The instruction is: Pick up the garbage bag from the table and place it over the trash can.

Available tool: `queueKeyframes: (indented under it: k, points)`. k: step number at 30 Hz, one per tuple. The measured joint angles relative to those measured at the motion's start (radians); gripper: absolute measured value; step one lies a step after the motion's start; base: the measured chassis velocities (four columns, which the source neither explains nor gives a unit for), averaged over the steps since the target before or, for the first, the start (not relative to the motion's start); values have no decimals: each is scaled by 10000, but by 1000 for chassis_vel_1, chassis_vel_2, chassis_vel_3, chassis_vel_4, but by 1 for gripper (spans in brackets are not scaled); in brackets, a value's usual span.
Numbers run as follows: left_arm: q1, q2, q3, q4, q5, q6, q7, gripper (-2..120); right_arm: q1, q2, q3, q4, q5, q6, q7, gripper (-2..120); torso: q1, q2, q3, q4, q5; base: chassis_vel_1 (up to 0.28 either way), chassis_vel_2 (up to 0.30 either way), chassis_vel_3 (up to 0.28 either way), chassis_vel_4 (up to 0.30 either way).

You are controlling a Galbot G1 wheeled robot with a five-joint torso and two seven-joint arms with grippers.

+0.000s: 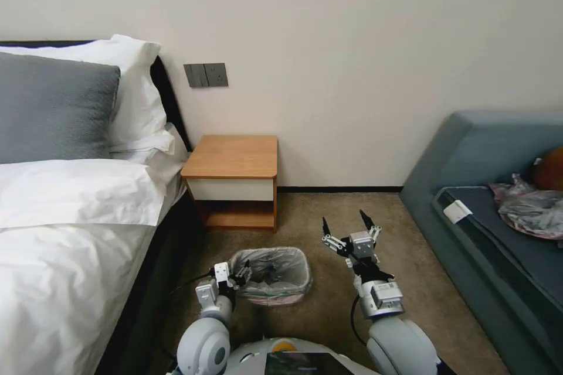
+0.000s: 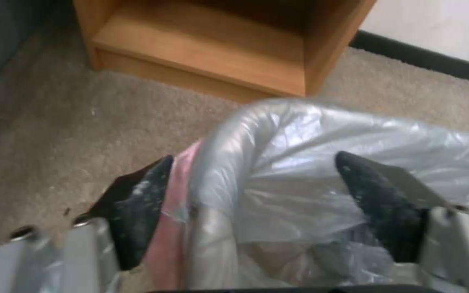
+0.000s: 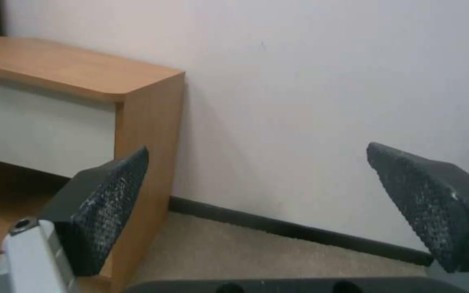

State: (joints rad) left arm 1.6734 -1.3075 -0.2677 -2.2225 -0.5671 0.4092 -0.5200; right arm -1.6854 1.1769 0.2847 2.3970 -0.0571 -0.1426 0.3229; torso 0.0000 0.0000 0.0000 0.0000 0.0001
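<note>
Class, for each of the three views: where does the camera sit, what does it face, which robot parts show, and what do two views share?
Head view: high on the robot, facing down at the table, the trash can and both arms.
Left wrist view: on the left gripper, jaws open astride the bin rim lined with the garbage bag.
Right wrist view: on the right gripper, jaws open, facing the wall.
Shared: the table appears in all.

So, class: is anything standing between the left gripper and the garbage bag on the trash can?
Nothing visible does. The left gripper is open and straddles the left rim of the trash can, one finger outside and one inside, with the garbage bag draped over that rim between them. The right gripper hangs open beside the can.
</note>
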Motion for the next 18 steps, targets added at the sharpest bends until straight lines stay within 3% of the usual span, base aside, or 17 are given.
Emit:
queueKeyframes:
  k: [5, 10, 13, 14, 18]
  points:
    - [114, -4, -54, -198, 331, -140, -10, 97, -84, 30, -20, -48, 160, -1, 158, 100, 0, 0, 0, -1, -1, 0, 0, 0, 0]
    - [226, 18, -211, -226, 1016, -581, 134, 100, -139, 24, -23, -67, 410, 14, 260, 100, 1, 0, 0, -1, -2, 0, 0, 0, 0]
    - [408, 30, -691, -80, 2640, -1907, 804, 100, -199, -11, 23, -190, 908, 200, 511, 100, 0, 0, 0, 1, -3, 0, 0, 0, 0]
    - [408, 30, -691, -80, 2640, -1907, 804, 100, -199, -11, 23, -190, 908, 200, 511, 100, 0, 0, 0, 1, -3, 0, 0, 0, 0]
    - [609, 46, -1206, -75, 3889, -3889, 1579, 100, -448, 220, 711, -984, 965, 1234, 137, 100, 0, 0, 0, 1, 0, 0, 0, 0, 0]
